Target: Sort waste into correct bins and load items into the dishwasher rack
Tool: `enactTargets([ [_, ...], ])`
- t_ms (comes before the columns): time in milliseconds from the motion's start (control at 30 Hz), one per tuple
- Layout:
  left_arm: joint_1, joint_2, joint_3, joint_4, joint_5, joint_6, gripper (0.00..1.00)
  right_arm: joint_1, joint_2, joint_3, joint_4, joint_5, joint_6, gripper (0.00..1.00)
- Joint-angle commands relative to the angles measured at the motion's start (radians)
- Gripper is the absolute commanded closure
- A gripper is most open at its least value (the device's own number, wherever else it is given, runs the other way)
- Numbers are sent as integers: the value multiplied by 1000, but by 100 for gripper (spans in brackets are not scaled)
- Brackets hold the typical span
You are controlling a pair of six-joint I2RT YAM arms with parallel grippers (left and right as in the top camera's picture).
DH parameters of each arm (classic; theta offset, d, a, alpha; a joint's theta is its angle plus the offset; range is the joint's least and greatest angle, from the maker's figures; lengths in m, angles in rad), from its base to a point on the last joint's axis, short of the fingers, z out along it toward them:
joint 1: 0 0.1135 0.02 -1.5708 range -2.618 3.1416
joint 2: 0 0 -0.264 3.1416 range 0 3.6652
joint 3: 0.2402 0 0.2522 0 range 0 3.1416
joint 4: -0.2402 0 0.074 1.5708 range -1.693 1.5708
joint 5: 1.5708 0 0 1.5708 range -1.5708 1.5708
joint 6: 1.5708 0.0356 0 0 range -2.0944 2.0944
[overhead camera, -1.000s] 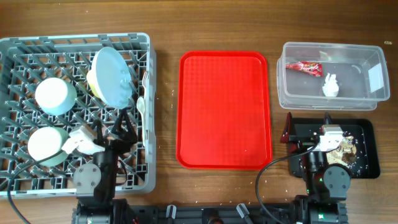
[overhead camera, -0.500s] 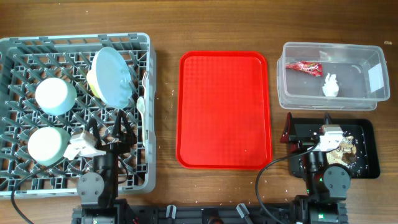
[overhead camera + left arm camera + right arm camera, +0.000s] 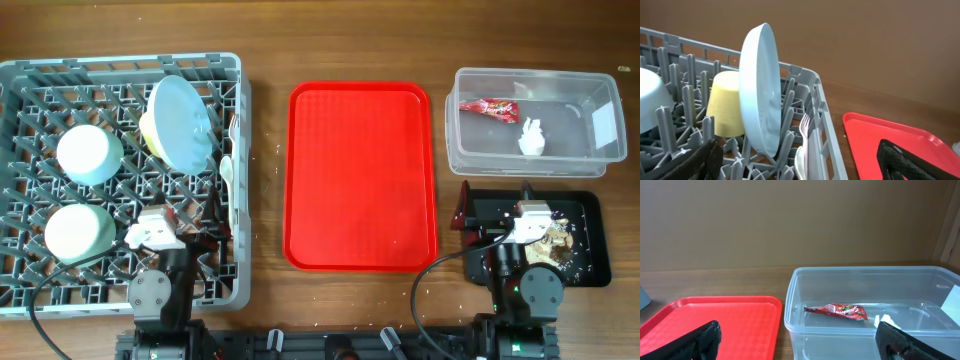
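Observation:
The grey dishwasher rack holds the upright pale blue plate, the yellow-green cup, two bowls, and the white fork and spoon at its right edge. My left gripper is open and empty over the rack's front right part; the left wrist view shows the plate and cup ahead. The clear tub holds the red-and-white wrapper and paper wad. My right gripper is open and empty over the black tray with brown scraps.
The red serving tray lies between the rack and the bins, with nothing on it. It shows in both wrist views, at the right in the left one and at the left in the right one. Crumbs dot the wooden table near the front edge.
My left arm has dropped slightly and its gripper has turned a little over the rack's front part. The right arm has not moved.

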Motion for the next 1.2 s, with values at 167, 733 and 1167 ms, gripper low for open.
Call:
enactTargets([
  [167,-9,-10,-4,-5,34,100,0,-5,-8,-1,2,12,13,0],
  [733,-11,-10,-4,-5,38,192,0,-5,-8,-1,2,12,13,0],
  [1167,-11,-10,-4,-6,22,145,0,-5,-8,-1,2,12,13,0],
])
